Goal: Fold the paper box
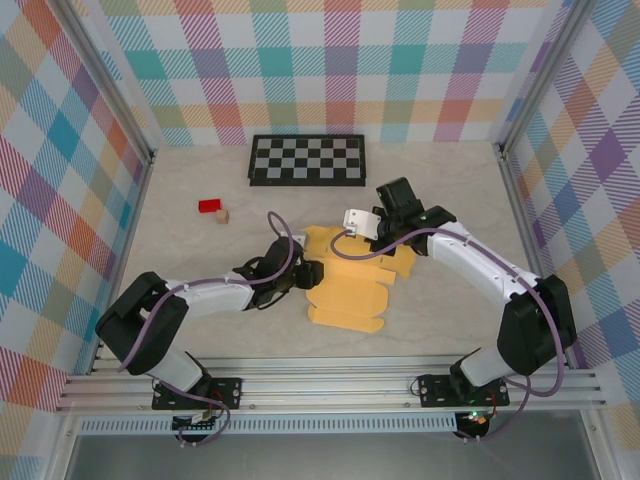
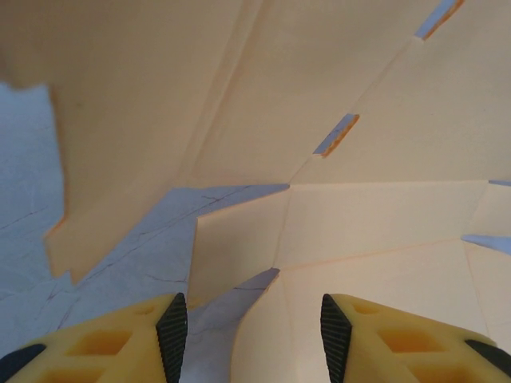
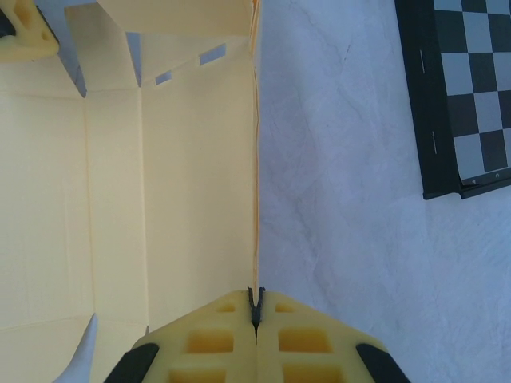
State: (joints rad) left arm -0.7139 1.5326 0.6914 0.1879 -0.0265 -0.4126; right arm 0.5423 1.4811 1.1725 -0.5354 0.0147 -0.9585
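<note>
Top external view: the paper box [image 1: 350, 290], a die-cut sheet of thin tan cardboard with creases, notched tabs and slots, lies partly unfolded at the middle of the worktop [image 1: 430, 320], a pale, marble-veined surface fenced by plaid walls [image 1: 60, 200]. The right claw [image 3: 256, 307] is closed on the thin edge of a raised panel. The left claw [image 2: 254, 319] stands with fingers apart over a flap at the sheet's left side, pinching nothing. A black-and-white checkerboard [image 1: 307, 160] lies by the far edge. Both arms hide part of the sheet.
</note>
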